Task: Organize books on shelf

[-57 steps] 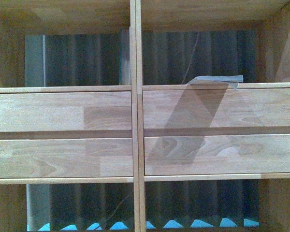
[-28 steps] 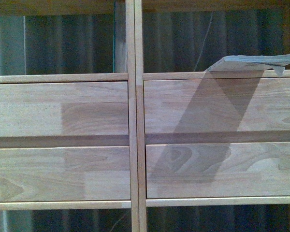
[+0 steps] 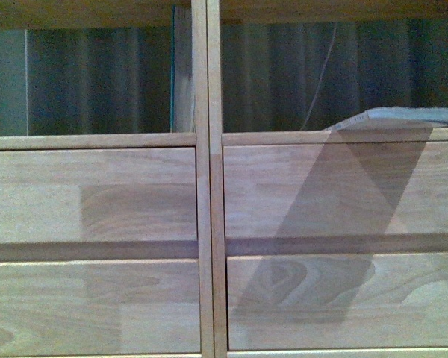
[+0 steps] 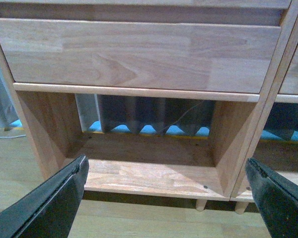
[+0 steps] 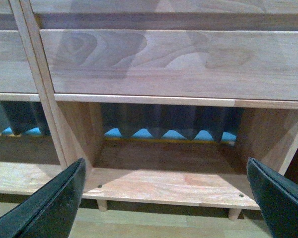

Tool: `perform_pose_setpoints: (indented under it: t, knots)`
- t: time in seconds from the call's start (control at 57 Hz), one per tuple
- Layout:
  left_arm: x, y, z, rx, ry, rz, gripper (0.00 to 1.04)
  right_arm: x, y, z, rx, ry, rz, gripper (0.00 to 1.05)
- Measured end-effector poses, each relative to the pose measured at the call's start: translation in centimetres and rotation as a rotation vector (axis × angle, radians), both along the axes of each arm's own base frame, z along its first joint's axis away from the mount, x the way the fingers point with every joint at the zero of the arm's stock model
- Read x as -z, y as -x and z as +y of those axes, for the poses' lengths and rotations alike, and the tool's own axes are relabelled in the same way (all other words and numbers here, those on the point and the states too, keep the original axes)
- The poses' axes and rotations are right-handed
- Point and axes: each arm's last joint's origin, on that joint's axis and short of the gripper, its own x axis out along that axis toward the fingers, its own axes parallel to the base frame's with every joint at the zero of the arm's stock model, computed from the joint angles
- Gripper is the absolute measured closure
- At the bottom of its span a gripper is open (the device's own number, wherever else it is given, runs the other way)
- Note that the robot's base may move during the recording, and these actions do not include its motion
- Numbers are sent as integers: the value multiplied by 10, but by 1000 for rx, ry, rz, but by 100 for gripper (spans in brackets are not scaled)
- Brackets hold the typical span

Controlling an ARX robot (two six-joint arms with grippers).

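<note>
Left gripper [image 4: 166, 163] and right gripper [image 5: 165, 163]: jaws spread wide in both wrist views, with nothing between the fingers. Each wrist camera faces 1 lower cubby of the shelf [image 3: 89, 140], and no book shows in either.

Shelf: light wood, filling the front view. A central divider [image 3: 207, 224] splits it into 2 columns. 4 drawer fronts [image 3: 89, 198] sit in 2 rows below the upper cubbies. A dark pleated curtain [image 3: 97, 82] shows through the open back. Short peg legs [image 4: 201, 204] are visible in the left wrist view.

Teal book [image 3: 181, 74]: a tall narrow slab with a teal edge stands upright in the upper left cubby, against the divider. It is probably this book, though little of it shows.

Pale book [image 3: 414, 115]: lies flat at the front of the upper right cubby's ledge and runs out of frame. Its shadow falls across the 2 right drawer fronts.

Cable [image 3: 322, 71]: a thin line hanging in front of the curtain in the upper right cubby.

Progress, as judged: 1 of 2 books seems to stand in place. The flat one remains to be picked up, turned upright and set in a cubby. Neither arm has hold of it.
</note>
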Motion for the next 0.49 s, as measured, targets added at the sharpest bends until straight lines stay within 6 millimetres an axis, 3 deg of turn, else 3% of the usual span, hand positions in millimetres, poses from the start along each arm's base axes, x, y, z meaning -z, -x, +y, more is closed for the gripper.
perform_pose_setpoints:
  t: [0.491]
  knots:
    - [0,0,0,0,0,0,7,0,0,0,0,0,0,7]
